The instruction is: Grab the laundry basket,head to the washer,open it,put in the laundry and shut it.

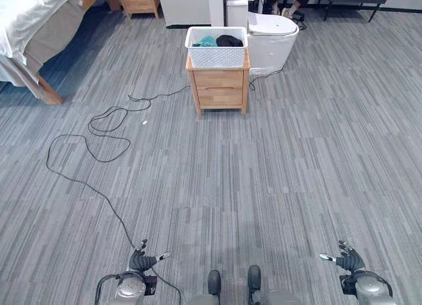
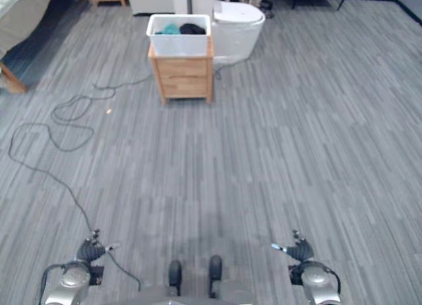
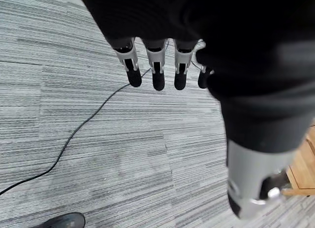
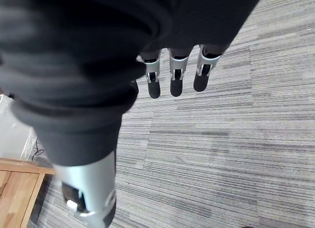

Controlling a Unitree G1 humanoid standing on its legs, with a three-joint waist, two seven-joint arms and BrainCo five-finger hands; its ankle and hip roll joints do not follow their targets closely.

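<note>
White laundry basket (image 1: pixel 216 47) on one wooden nightstand (image 1: pixel 218 87), well ahead; inside, two bundles: teal cloth (image 1: pixel 207 40), dark cloth (image 1: pixel 229 40). One white toilet (image 1: pixel 271 39) just beside. Left hand (image 1: pixel 140 259) and right hand (image 1: pixel 347 258) high over grey carpet (image 1: pixel 264 173), fingers straight, holding nothing.

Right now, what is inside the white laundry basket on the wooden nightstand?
The laundry basket holds a teal garment and a black garment beside it. Anything beneath them is covered by the basket's walls and the clothes themselves.
</note>
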